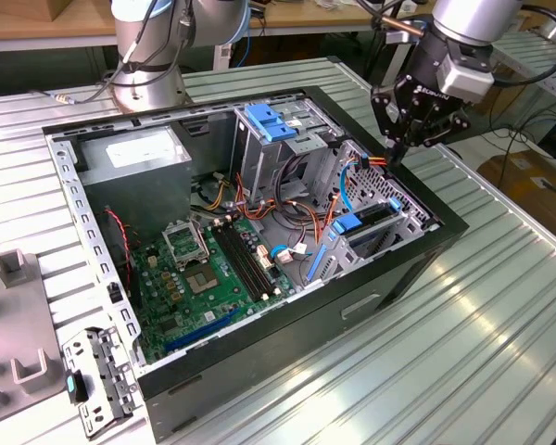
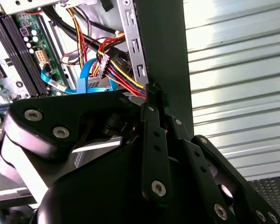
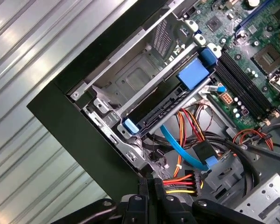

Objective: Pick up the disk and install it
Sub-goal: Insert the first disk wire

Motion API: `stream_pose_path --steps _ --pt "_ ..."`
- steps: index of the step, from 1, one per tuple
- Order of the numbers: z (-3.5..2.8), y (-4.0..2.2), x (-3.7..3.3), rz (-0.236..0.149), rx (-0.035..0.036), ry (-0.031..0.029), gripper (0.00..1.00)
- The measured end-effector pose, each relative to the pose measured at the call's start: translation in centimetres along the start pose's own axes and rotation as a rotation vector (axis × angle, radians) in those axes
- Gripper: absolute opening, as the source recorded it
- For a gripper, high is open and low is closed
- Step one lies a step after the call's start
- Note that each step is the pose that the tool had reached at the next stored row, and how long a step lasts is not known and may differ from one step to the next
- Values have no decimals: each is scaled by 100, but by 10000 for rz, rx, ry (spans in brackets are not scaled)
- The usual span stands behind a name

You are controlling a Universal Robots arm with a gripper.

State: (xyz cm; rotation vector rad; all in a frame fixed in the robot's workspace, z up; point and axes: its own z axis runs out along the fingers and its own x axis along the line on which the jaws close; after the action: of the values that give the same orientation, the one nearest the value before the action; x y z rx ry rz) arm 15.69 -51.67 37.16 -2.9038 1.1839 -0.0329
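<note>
The disk (image 1: 369, 222) sits edge-up in the lower drive cage at the open case's corner on the exterior view's right, with blue rails at its ends. In the first wrist view the disk (image 3: 158, 109) is a dark slab lying along the cage, with a blue tab at one end. My gripper (image 1: 396, 154) hangs above the case's rim just behind that cage, holding the red, yellow and black cable bundle. It is apart from the disk. In both wrist views its fingers (image 2: 151, 109) are pressed together with the cable's wires between them, and the gripper (image 3: 151, 182) tips are close to the cable plug.
The open black computer case (image 1: 352, 306) lies on a ribbed metal table (image 1: 500, 306). Inside are a green motherboard (image 1: 204, 278), a grey box with a white sticker (image 1: 134, 153), an upper cage topped by a blue latch plate (image 1: 267, 120), and loose cables. Grey fixtures (image 1: 9, 269) stand at the exterior view's left.
</note>
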Motion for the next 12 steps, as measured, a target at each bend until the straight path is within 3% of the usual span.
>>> stream_pose_path --steps 12 --pt "0 0 0 361 -6 5 16"
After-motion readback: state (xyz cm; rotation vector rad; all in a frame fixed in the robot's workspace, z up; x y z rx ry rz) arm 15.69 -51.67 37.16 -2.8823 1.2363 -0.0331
